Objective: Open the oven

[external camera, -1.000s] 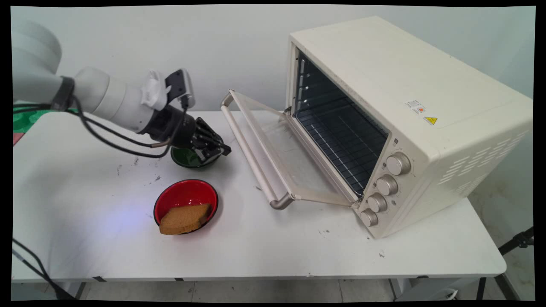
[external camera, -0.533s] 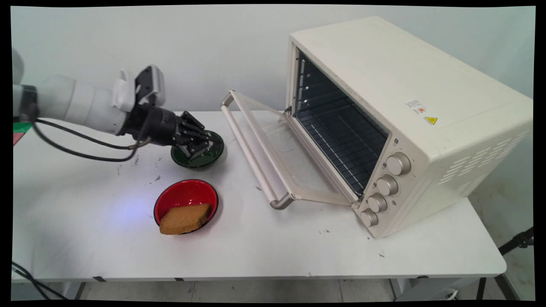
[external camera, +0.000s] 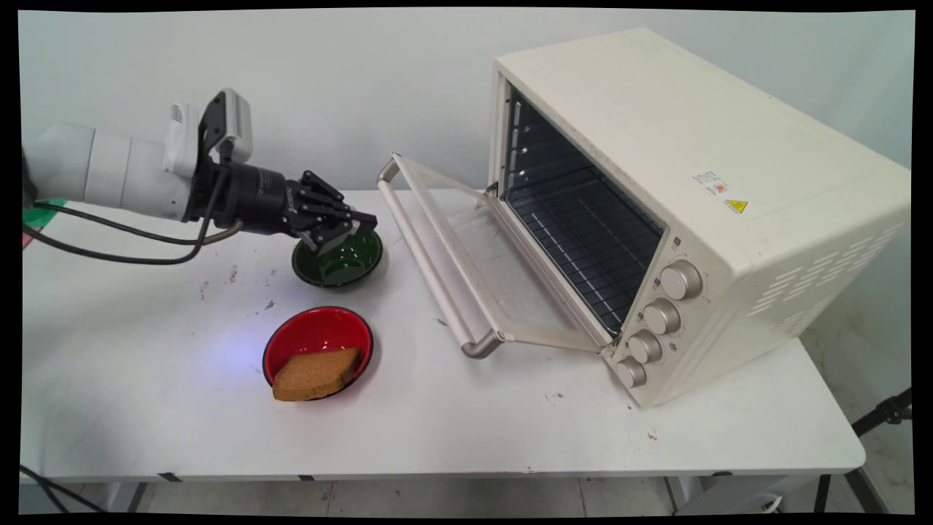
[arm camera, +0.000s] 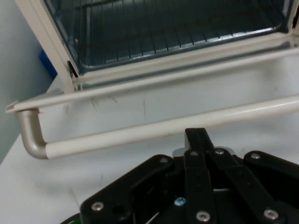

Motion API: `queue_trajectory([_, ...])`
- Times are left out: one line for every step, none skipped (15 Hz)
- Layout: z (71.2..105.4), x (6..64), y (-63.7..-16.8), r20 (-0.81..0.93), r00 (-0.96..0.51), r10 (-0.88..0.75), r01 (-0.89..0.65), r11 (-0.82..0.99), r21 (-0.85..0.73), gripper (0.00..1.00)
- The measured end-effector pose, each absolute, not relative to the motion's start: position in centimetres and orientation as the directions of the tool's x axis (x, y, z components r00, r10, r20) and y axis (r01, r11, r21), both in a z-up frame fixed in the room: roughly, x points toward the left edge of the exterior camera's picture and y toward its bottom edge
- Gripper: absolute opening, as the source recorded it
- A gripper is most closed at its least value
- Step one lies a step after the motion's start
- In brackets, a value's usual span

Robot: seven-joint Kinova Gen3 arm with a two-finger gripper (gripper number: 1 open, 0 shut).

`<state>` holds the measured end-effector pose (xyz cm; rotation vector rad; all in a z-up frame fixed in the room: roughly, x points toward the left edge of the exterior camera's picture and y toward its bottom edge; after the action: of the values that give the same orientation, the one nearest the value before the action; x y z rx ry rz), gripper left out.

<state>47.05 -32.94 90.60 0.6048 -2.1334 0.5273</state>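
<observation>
Risen off the dark green glazed bowl (external camera: 339, 261), black gripper (external camera: 355, 224) w/ fingers together, empty, aims 3 o'clock at cream oven's open door (external camera: 466, 273).

arm reaches slanting down from the left, gripper (external camera: 355, 222) fingers pressed together

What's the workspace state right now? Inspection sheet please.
Surface: white table, dark scuffs and specks.
Things: green bowl beneath gripper; red bowl with slice of brown bread nearer the camera; cream toaster oven, door open, wire rack inside.
Clutter: nothing seen.
Gripper: gripper shut, above green bowl, pointing at the door's handle.
Cables: black cables hang from arm.
Surroundings: plain wall; green and red mat at left edge.
</observation>
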Motion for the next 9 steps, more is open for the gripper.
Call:
queue_trajectory([90.5,47.1,-33.0,0.816,-0.529,-0.232,-0.587,0.795,-0.154,0.00])
queue_trajectory([90.4,47.1,-33.0,0.819,-0.525,-0.231,-0.588,0.794,-0.153,0.00])
queue_trajectory([90.3,47.1,-33.0,0.822,-0.521,-0.230,-0.589,0.794,-0.151,0.00])
queue_trajectory([90.1,47.1,-33.1,0.824,-0.518,-0.230,-0.590,0.793,-0.150,0.00])
queue_trajectory([89.9,47.0,-33.2,0.826,-0.514,-0.230,-0.592,0.793,-0.148,0.00])
queue_trajectory([89.7,46.9,-33.4,0.829,-0.510,-0.230,-0.594,0.791,-0.146,0.00])
queue_trajectory([89.6,46.8,-33.5,0.831,-0.507,-0.230,-0.595,0.790,-0.145,0.00])
queue_trajectory([89.4,46.7,-33.6,0.833,-0.504,-0.229,-0.597,0.789,-0.144,0.00])
queue_trajectory([89.2,46.5,-33.9,0.836,-0.499,-0.228,-0.599,0.788,-0.143,0.00])
